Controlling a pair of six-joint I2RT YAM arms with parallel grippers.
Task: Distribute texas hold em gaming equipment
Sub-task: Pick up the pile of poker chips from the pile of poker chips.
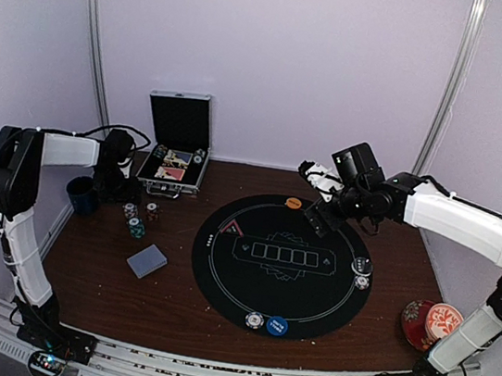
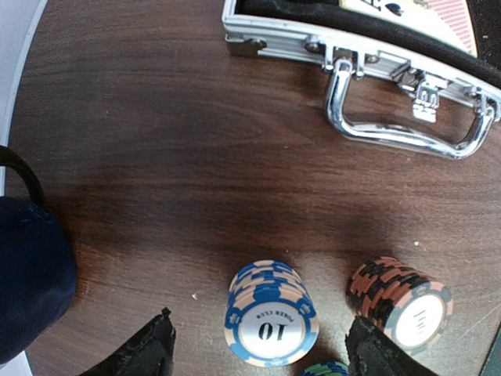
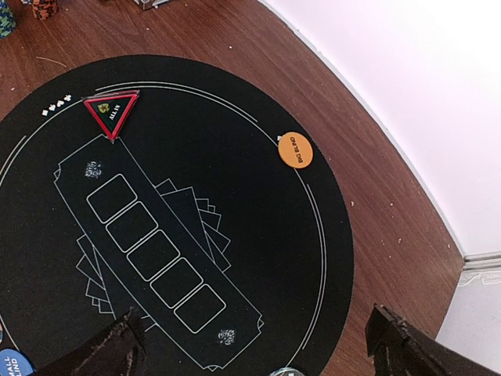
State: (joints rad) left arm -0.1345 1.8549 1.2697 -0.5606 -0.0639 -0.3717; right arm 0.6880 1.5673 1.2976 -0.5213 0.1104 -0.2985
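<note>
A blue-and-cream chip stack marked 10 (image 2: 270, 319) stands on the wood between the fingers of my left gripper (image 2: 261, 333). The gripper is open, with a gap on each side of the stack. An orange-and-black stack (image 2: 401, 301) stands just past the right finger, and a green stack (image 2: 325, 368) peeks in below. From above, these stacks (image 1: 137, 217) sit under the left gripper (image 1: 123, 187). My right gripper (image 1: 322, 215) hangs open and empty over the black mat (image 3: 258, 180), near the orange button (image 3: 295, 150). The red triangle (image 3: 112, 113), blue button (image 1: 277, 325), single chips (image 1: 361, 275) and card deck (image 1: 147, 260) lie flat.
An open aluminium case (image 1: 177, 145) with its handle (image 2: 407, 125) stands at the back left. A dark blue cup (image 2: 31, 274) sits left of the stacks. The red floral cup and saucer (image 1: 428, 325) rest at the right front, by the right arm.
</note>
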